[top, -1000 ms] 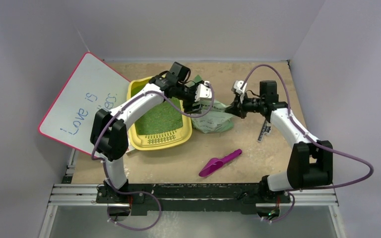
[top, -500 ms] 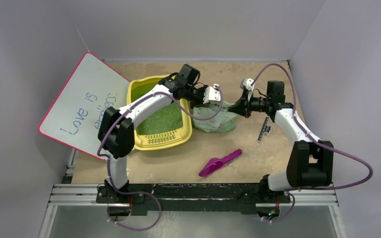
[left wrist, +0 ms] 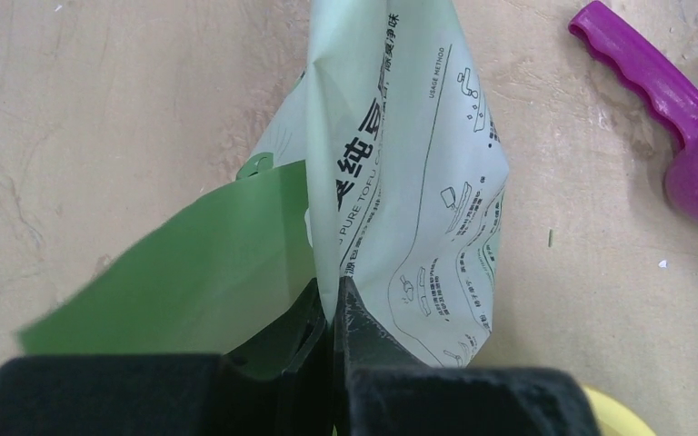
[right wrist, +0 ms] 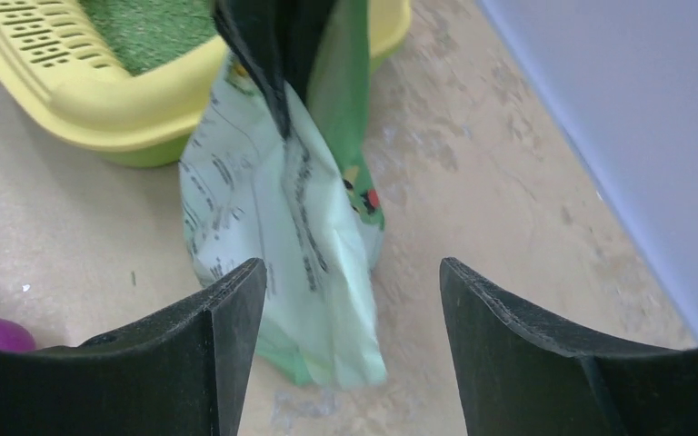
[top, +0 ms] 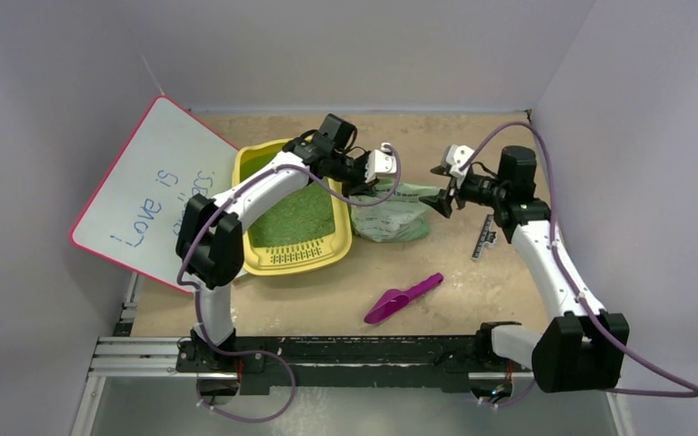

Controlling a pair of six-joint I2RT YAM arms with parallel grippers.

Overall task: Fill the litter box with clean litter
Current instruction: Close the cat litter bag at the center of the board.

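The yellow litter box (top: pixel 277 262) lies left of centre with green clean litter (top: pixel 295 218) covering its floor. It also shows in the right wrist view (right wrist: pixel 82 100), litter (right wrist: pixel 145 23) inside. Beside its right side hangs the pale green printed bag (top: pixel 391 218). My left gripper (top: pixel 361 184) is shut on the bag's top edge (left wrist: pixel 409 182), its jaws pinched together (left wrist: pixel 336 286). My right gripper (top: pixel 440 189) hovers open just right of the bag (right wrist: pixel 273 236), nothing between its fingertips (right wrist: pixel 353 268).
A purple scoop (top: pixel 403 298) lies on the table in front of the bag. A white board with a pink edge (top: pixel 145 195) leans at the left. A small ruler (top: pixel 484 238) lies under the right arm. Grey walls close in on three sides.
My right gripper has opened, let go of the bag and risen. My left gripper has shut on the bag's top edge.
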